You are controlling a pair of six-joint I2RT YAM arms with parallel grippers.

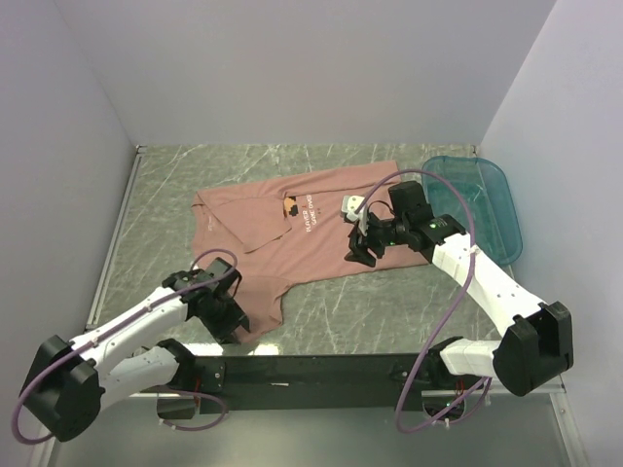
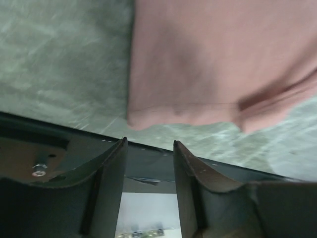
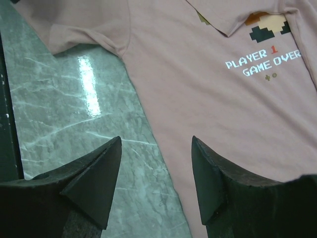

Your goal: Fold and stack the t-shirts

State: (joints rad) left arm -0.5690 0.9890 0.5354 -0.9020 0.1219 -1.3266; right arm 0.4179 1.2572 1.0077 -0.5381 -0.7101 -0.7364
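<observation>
Left tool [image 2: 148, 143] agape at t-shirt [image 1: 311, 233] edge, teal tub [image 1: 492, 195] far right

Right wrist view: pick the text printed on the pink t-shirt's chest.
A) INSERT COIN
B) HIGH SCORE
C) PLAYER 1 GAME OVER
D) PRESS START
C: the lettering on the pink t-shirt reads PLAYER 1 GAME OVER, just below the pixel figure.

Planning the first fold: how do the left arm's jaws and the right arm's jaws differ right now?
On the left arm the jaws sit at the near-left corner of the dusty-pink cotton t-shirt, just short of its edge; on the right arm they hover high above the t-shirt. The right jaws look spread wider than the left. Both are open and empty.
</observation>
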